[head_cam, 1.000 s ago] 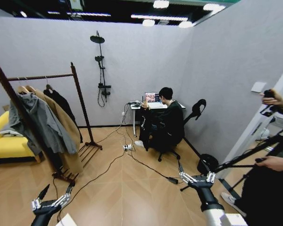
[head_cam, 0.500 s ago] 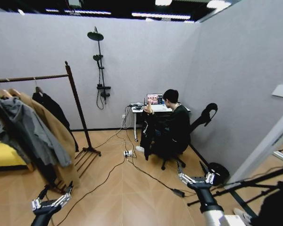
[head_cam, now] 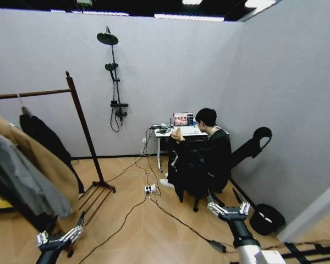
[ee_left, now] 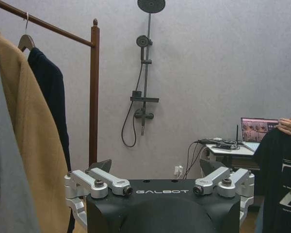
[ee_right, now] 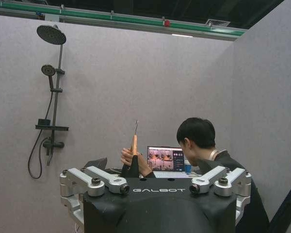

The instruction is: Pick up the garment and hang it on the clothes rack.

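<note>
**Desk:** Jaws first. What's the state?

**Photog:** Both sets spread wide, pinching nothing. Left gripper (head_cam: 59, 235) hangs low in front of the robot, close to the rack's base. Right gripper (head_cam: 229, 208) is also low and points twd the seated person.

**Desk:** Big items?

**Photog:** The clothes rack (head_cam: 81, 129) stands at the robot's left, w/ a dark red-brown post and one horiz. rail. It's already loaded: a long tan coat (head_cam: 47, 165), a grey jacket (head_cam: 11, 187) nearest the camera, and a dark coat (head_cam: 44, 140) by the post. A wall shower fitting (head_cam: 112, 82) is behind, and a small worktop (head_cam: 164, 131) w/ a laptop (head_cam: 182, 119) sits in the corner.

**Desk:** And the garment?

**Photog:** It's across the room, well apart from both arms. The garment (head_cam: 179, 165) is black, w/ white marks low on the front in the left wrist view. It hangs from a light wooden hanger (ee_right: 134, 144) that a person's hand (ee_right: 131, 158) holds up beside the worktop.

**Desk:** Which step?

**Photog:** Approach, I'd judge; pickup not yet begun. Next move prob. needs the base closer and one arm raised to hanger height. The jaws would then close on the hanger near the hook, clear of the fingers. Hanging comes after that, and free rail appears to be nr the post.
</note>
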Available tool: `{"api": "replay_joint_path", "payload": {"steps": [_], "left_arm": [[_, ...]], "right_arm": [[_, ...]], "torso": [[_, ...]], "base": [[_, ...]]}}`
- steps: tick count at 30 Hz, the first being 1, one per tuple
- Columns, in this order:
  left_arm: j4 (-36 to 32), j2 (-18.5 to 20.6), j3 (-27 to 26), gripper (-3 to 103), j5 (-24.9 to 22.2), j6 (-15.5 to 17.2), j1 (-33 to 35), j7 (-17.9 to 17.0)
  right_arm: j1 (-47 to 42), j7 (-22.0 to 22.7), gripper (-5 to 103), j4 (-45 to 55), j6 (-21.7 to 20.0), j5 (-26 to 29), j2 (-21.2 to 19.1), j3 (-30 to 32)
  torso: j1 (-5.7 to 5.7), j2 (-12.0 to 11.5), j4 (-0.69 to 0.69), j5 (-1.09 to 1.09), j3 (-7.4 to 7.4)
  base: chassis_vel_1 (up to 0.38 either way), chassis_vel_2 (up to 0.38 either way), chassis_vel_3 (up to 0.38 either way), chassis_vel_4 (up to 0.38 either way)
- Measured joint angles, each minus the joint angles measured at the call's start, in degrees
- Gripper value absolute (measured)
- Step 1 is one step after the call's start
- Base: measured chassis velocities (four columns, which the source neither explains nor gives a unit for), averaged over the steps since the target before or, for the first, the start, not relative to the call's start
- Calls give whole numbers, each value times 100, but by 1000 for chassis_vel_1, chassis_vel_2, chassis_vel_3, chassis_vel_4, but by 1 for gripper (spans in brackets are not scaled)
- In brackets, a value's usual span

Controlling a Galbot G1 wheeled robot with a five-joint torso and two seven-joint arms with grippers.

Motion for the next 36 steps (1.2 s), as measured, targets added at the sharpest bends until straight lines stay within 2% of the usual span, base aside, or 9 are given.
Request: {"api": "replay_joint_path", "payload": {"steps": [5,8,17,30,35,36], "left_arm": [[0,0,0,100,0,0,-1,-1],[0,0,0,100,0,0,0,-1],[0,0,0,100,0,0,0,0],[0,0,0,100,0,0,-1,-1],[0,0,0,100,0,0,-1,0],[0,0,0,100,0,0,-1,-1]], "right_arm": [[78,-2,100,-65,-31,23,-38,-17],[177,-21,100,-96,-97,96,-93,-9],[684,-433,100,-287,-183,489,-346,8],[1122,-610,100,-513,-375,822,-655,116],[1372,-612,100,-535,-617,1033,-839,302],[1502,-624,100,-564,-753,1236,-939,493]], "torso": [[0,0,-4,-3,0],[0,0,-1,-1,0],[0,0,-3,-2,0],[3,-1,0,-1,1],[7,-3,-3,0,1],[5,-3,-3,-2,1]], "base": [[-275,269,278,-271],[-269,284,261,-273],[-270,272,266,-276],[-247,252,242,-251],[-112,126,92,-93],[-55,2,6,-36]]}}
